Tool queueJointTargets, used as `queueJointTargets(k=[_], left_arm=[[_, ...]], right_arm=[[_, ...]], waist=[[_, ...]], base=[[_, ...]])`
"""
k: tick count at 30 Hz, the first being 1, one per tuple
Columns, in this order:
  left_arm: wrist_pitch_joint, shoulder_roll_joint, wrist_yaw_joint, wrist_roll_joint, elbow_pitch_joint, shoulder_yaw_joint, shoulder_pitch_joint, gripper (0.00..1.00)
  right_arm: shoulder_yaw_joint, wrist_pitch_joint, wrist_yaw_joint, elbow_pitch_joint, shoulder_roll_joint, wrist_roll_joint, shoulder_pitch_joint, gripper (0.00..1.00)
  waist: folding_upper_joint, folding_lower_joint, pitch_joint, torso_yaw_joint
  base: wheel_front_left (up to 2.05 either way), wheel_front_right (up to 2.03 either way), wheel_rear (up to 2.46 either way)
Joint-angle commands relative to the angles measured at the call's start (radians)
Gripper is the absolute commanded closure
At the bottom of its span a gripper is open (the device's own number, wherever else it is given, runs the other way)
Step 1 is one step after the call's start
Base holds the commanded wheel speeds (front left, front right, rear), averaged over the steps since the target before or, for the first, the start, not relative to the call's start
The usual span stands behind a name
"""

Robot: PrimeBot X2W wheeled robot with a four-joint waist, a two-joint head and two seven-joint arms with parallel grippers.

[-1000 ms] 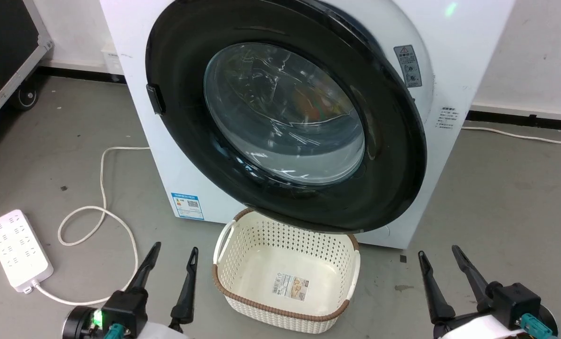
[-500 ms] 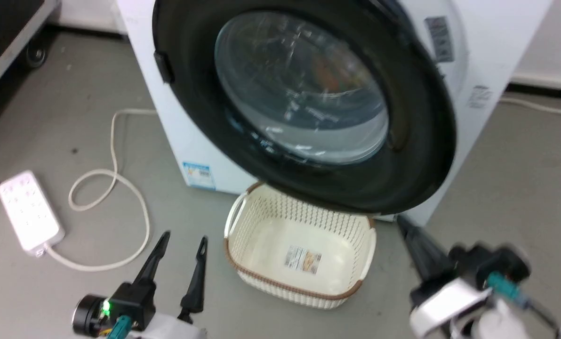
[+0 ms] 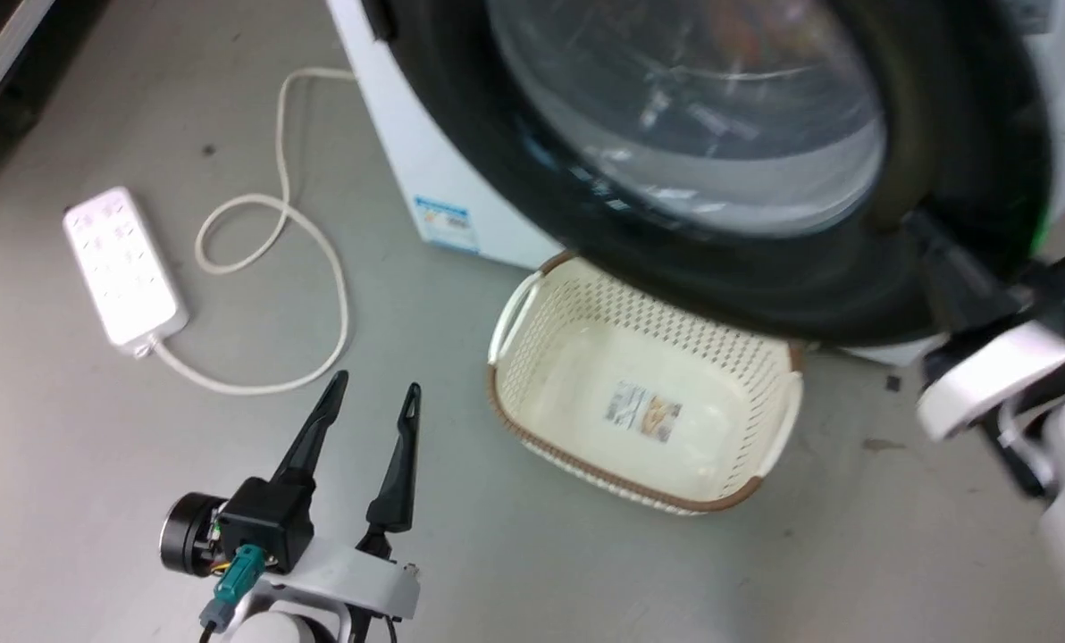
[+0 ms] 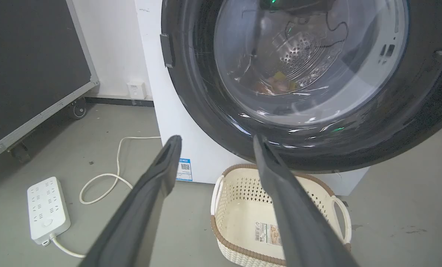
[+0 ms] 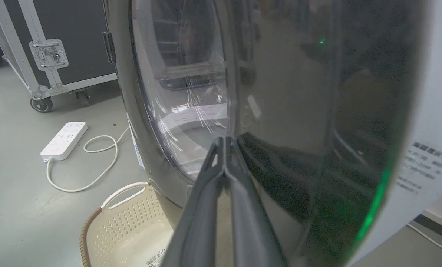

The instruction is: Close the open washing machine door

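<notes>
In the head view, the washing machine door is seen across the upper right, standing ajar. The left gripper is held at lower left, fingers apart, well apart from the door. The right gripper is seen by its lower right rim. In the left wrist view, the door lies ahead and above. In the right wrist view, the fingers are closed together, tips at the glossy face, though contact cannot be confirmed. The right arm is judged nearer.
</notes>
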Motion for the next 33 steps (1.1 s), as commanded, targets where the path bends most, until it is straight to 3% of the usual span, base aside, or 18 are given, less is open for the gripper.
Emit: queueJointTargets(k=[1, 5, 11, 17, 23, 24, 25, 28, 29, 33], left_arm=[[-0.005, -0.006, -0.007, -0.001, -0.004, 0.001, -0.013, 0.00], [-0.005, -0.013, -0.009, -0.006, -0.007, 0.006, -0.026, 0.00], [-0.005, -0.017, -0.010, -0.006, -0.004, 0.002, -0.047, 0.00], [-0.005, -0.018, -0.011, -0.004, 0.004, 0.001, -0.055, 0.00], [-0.005, -0.019, -0.012, 0.000, 0.014, 0.006, -0.042, 0.00], [-0.005, -0.019, -0.012, -0.001, 0.014, 0.008, -0.039, 0.00], [-0.005, -0.019, -0.012, -0.002, 0.013, 0.011, -0.036, 0.00], [-0.005, -0.019, -0.012, 0.009, 0.019, 0.015, -0.024, 0.00], [-0.005, -0.019, -0.013, 0.017, 0.034, 0.026, -0.001, 0.00], [-0.005, -0.019, -0.013, 0.014, 0.052, 0.052, 0.022, 0.00]], right_arm=[[-0.005, -0.005, -0.002, 0.027, -0.029, 0.025, -0.041, 1.00], [0.009, 0.004, -0.002, 0.132, -0.082, 0.077, -0.171, 1.00], [0.001, 0.008, -0.002, 0.279, -0.110, 0.075, -0.323, 1.00], [-0.026, 0.001, -0.002, 0.394, -0.094, 0.051, -0.409, 1.00], [-0.036, -0.004, -0.002, 0.419, -0.051, 0.051, -0.381, 1.00], [-0.045, -0.004, -0.002, 0.404, -0.043, 0.055, -0.364, 0.64], [-0.053, -0.004, -0.002, 0.391, -0.033, 0.062, -0.343, 0.00], [-0.076, -0.004, -0.002, 0.315, -0.010, 0.066, -0.256, 0.00], [-0.102, -0.004, -0.002, 0.168, 0.014, 0.018, -0.098, 0.00], [-0.128, -0.004, -0.002, 0.061, 0.056, -0.027, 0.030, 0.00]], waist=[[-0.0001, -0.0002, 0.028, 0.025], [-0.0001, -0.0002, 0.060, 0.037], [-0.0001, -0.0002, 0.083, 0.046], [-0.0001, -0.0002, 0.083, 0.045], [-0.0001, -0.0002, 0.032, 0.030], [-0.0001, -0.0002, 0.018, 0.026], [-0.0001, -0.0002, 0.004, 0.021], [-0.0001, -0.0002, -0.046, 0.006], [-0.0001, -0.0002, -0.120, -0.021], [-0.0001, -0.0002, -0.171, -0.048]], base=[[0.00, 0.00, 0.00], [0.00, 0.00, 0.00], [0.00, 0.00, 0.00], [0.00, 0.00, 0.00], [0.00, 0.00, 0.00], [0.00, 0.00, 0.00], [0.00, 0.00, 0.00], [0.00, 0.00, 0.00], [0.00, 0.00, 0.00], [0.00, 0.00, 0.00]])
